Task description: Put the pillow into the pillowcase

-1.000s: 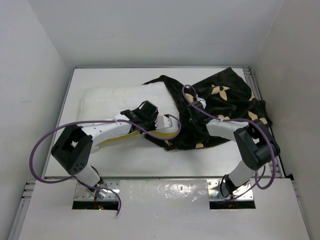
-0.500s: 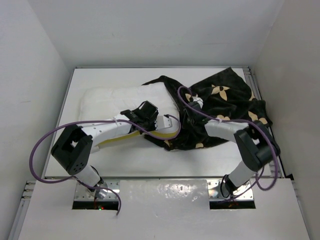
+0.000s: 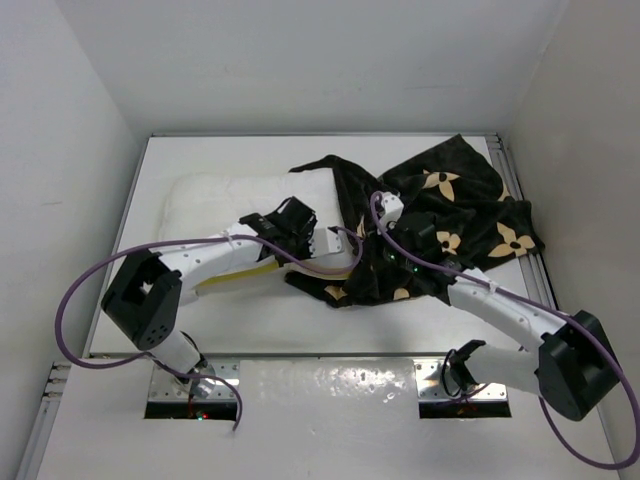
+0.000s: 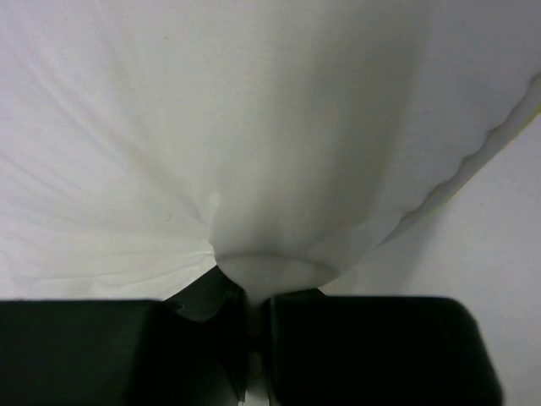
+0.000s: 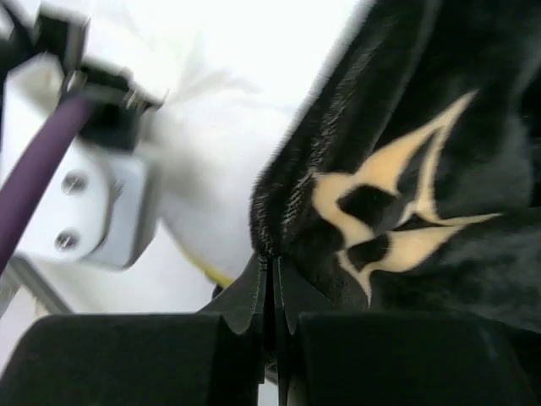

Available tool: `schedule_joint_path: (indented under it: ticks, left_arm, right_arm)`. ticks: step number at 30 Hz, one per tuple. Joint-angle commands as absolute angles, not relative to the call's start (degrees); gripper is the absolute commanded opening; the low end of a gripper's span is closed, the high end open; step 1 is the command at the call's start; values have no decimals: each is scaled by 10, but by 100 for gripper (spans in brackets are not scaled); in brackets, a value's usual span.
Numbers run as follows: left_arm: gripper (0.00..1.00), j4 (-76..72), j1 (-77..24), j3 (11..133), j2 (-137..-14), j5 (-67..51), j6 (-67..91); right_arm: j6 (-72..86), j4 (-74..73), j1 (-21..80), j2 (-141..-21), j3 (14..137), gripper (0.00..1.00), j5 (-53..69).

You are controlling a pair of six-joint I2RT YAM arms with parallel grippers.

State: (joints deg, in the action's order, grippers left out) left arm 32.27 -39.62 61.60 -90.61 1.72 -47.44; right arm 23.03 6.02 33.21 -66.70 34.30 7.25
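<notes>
Two pinches. The left gripper [image 4: 251, 292] has its jaws pressed together on a gathered fold of the pillow [image 4: 211, 127], which spreads out ahead of them. The right gripper [image 5: 270, 266] nips the pillowcase [image 5: 423, 127] hem; black cloth lies rightward of its jaws, white pillow leftward.

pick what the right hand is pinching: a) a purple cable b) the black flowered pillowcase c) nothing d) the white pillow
B: the right wrist view shows the right hand shut on the edge of the black flowered pillowcase, while the white pillow is pinched by the left hand instead.
</notes>
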Motion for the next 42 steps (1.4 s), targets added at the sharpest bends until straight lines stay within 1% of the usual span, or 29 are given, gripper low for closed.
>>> schedule_joint_path:
  ticks: [1, 3, 5, 8, 9, 12, 15, 16, 17, 18, 20, 21, 22, 23, 24, 27, 29, 30, 32, 33, 34, 35, 36, 37, 38, 39, 40, 41, 42]
  left_arm:
    - [0, 308, -388, 661, -916, 10, -459]
    - [0, 301, -391, 672, -918, -16, -445]
    - [0, 300, -405, 689, -927, -29, -431]
    - [0, 307, -417, 733, -937, -61, -415]
    - [0, 307, -417, 742, -933, -68, -410]
    - [0, 308, -413, 750, -924, -82, -393]
    - [0, 311, -416, 731, -919, -105, -381]
    - [4, 312, -417, 726, -918, -112, -375]
    - [12, 314, -417, 724, -917, -127, -364]
    - [30, 329, -414, 729, -917, -136, -360]
    - [43, 352, -393, 746, -914, -176, -354]
    - [52, 376, -381, 750, -904, -190, -352]
    - [58, 386, -354, 752, -897, -206, -350]
    - [68, 400, -344, 752, -889, -237, -360]
    - [99, 417, -333, 750, -869, -249, -366]
    - [100, 439, -299, 751, -830, -265, -391]
    - [100, 412, -272, 765, -813, -235, -322]
    - [100, 406, -226, 775, -815, -230, -295]
    - [100, 415, -174, 797, -844, -201, -225]
    - [99, 434, -138, 825, -863, -175, -211]
    - [99, 456, -120, 840, -886, -149, -197]
    - [99, 496, -100, 852, -925, -129, -196]
    - [100, 502, -58, 854, -937, -97, -182]
    - [100, 500, -36, 853, -947, -79, -177]
    - [100, 491, -17, 853, -962, -63, -173]
    - [100, 482, 22, 853, -967, -49, -174]
    - [100, 471, 40, 850, -972, -33, -174]
    - [100, 442, 66, 850, -983, -31, -176]
    - [100, 433, 75, 853, -990, -26, -175]
  right_arm:
    - [199, 68, 336, -666, 349, 0, 141]
    - [208, 97, 340, -677, 352, 0, 161]
    - [237, 166, 353, -693, 372, 0, 201]
    - [321, 270, 358, -736, 402, 0, 244]
    - [365, 333, 358, -744, 406, 0, 250]
    - [426, 402, 359, -766, 412, 0, 249]
    - [450, 410, 362, -780, 401, 0, 220]
    - [459, 410, 361, -786, 395, 0, 209]
    - [467, 406, 360, -797, 379, 0, 194]
    - [486, 398, 350, -802, 369, 0, 167]
    - [508, 383, 335, -809, 348, 0, 153]
    - [516, 362, 326, -808, 345, 0, 145]
    - [508, 341, 326, -805, 345, 0, 142]
    - [494, 318, 326, -802, 353, 0, 137]
    - [459, 269, 330, -801, 359, 0, 128]
    - [398, 230, 337, -802, 376, 0, 153]
    - [367, 210, 337, -794, 381, 0, 184]
    - [358, 203, 336, -791, 382, 0, 192]
    - [325, 171, 329, -785, 390, 0, 235]
    - [316, 150, 328, -785, 396, 6, 246]
    - [305, 127, 323, -786, 417, 21, 265]
    - [293, 74, 314, -787, 431, 59, 269]
    - [292, 56, 307, -791, 462, 68, 272]
    - [294, 43, 300, -792, 479, 74, 266]
    - [306, 36, 282, -793, 494, 87, 252]
    - [309, 36, 274, -804, 515, 89, 230]
    - [314, 32, 267, -818, 567, 88, 198]
    - [321, 3, 258, -837, 603, 80, 119]
    - [327, -30, 256, -863, 648, 71, 75]
